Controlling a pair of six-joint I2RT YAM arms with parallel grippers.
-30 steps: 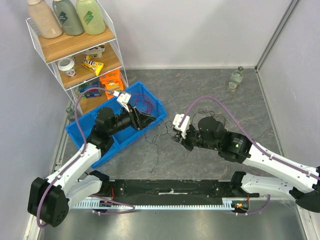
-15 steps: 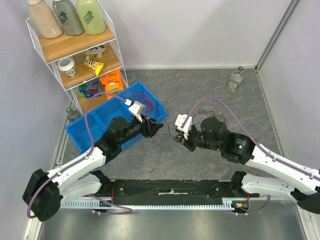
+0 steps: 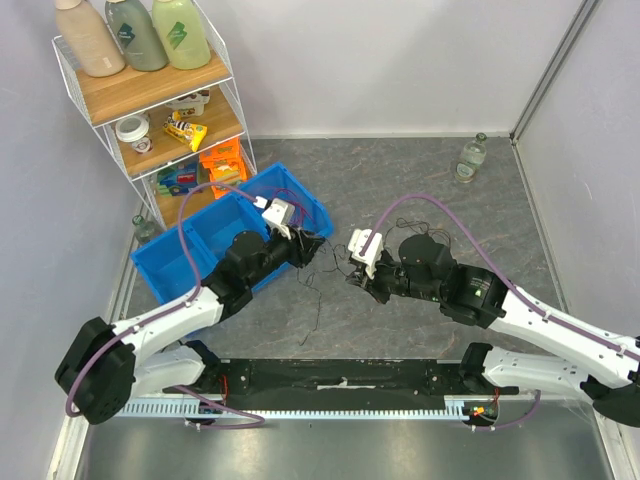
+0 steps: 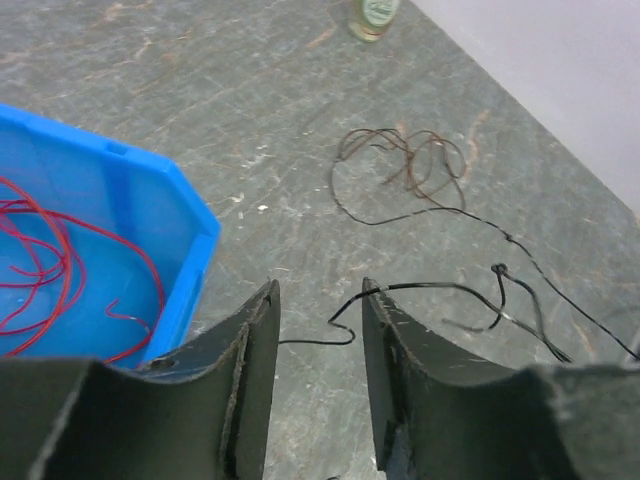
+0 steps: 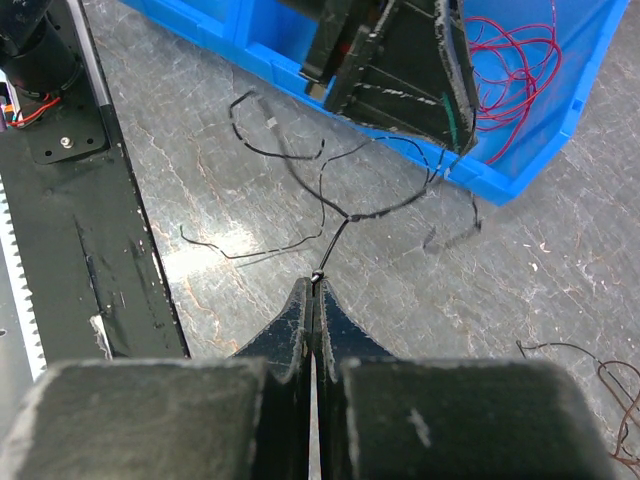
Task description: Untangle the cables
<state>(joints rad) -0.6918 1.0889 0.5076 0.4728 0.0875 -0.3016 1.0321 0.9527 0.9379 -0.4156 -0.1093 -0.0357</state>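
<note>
Left arm (image 3: 165, 322) and right arm (image 3: 560, 325): white link shells, round black joint housings.
- One mauve hose (image 3: 181, 240) loops along the left arm. A second mauve hose (image 3: 420, 197) arcs over the right arm.
- White camera block (image 3: 277, 213) on the left wrist, a matching white block (image 3: 362, 246) on the right.
- Left gripper (image 4: 318, 300): two dark flat fingers (image 4: 250, 370) with pale, scuffed edges.
- Right gripper (image 5: 313, 285): dark wedge-shaped fingers with grey blocks behind them.
- Bases are on a black plate (image 3: 340, 378) with small screws. Thin red leads (image 5: 25, 108) and an orange connector (image 3: 481, 410) lie near the bases.
</note>
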